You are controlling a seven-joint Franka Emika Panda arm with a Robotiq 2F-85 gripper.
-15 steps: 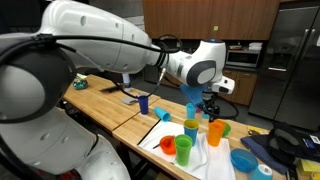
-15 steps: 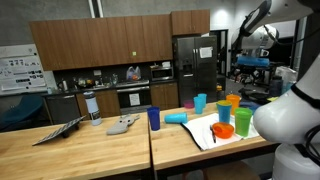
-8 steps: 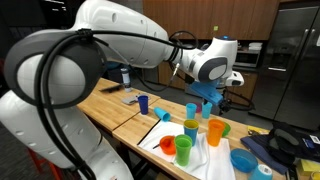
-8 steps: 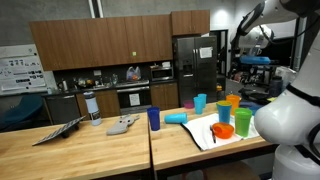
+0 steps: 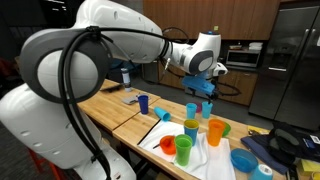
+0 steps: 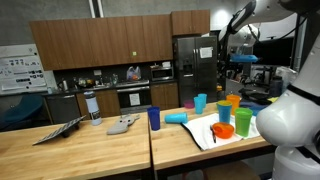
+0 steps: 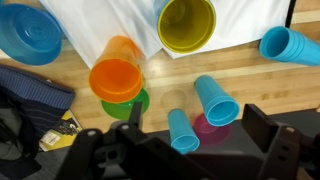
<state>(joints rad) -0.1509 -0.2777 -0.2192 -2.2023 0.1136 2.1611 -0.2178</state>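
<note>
My gripper is open and empty, its two dark fingers spread wide. It hangs above a cluster of cups on the wooden counter. Between the fingers in the wrist view stand two light blue cups and a magenta cup. To their left an orange cup stands over a green one. In both exterior views the gripper is well above the blue cup.
A white cloth holds a yellow-green cup. A blue bowl and a light blue cup lying on its side are nearby. A dark blue cup stands further along the counter. Dark fabric lies at the edge.
The arm has risen and swung, lifting the gripper higher above the cups. The cups have not moved.
</note>
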